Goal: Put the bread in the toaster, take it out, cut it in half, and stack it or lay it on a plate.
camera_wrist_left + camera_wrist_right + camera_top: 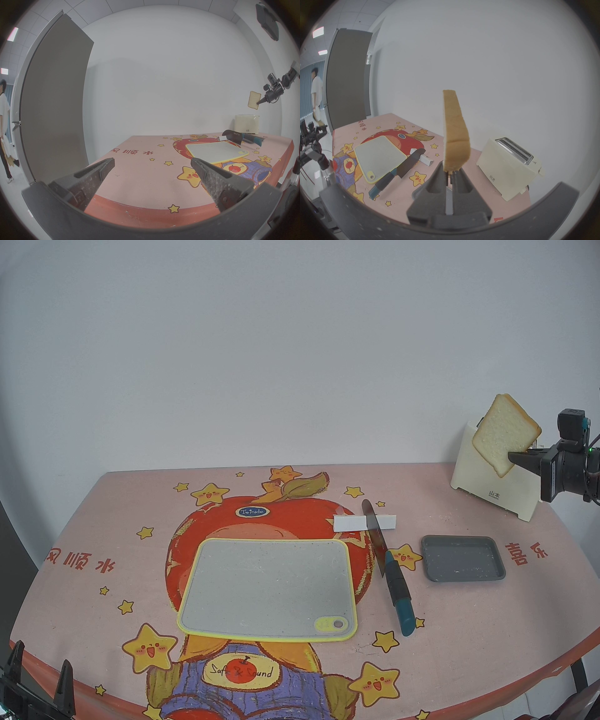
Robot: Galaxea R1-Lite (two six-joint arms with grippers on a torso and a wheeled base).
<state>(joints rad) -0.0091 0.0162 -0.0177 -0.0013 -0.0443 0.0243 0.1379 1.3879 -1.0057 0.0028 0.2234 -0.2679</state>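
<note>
Bread hangs above the toaster, pinched at its lower edge by our right pincer, which is closed tight on it. We judge the slice is held edge-on to line up with the slot. Our left pincer is spread wide and empty, far from the toaster, beyond the cutting board and knife laid ready for halving.
</note>
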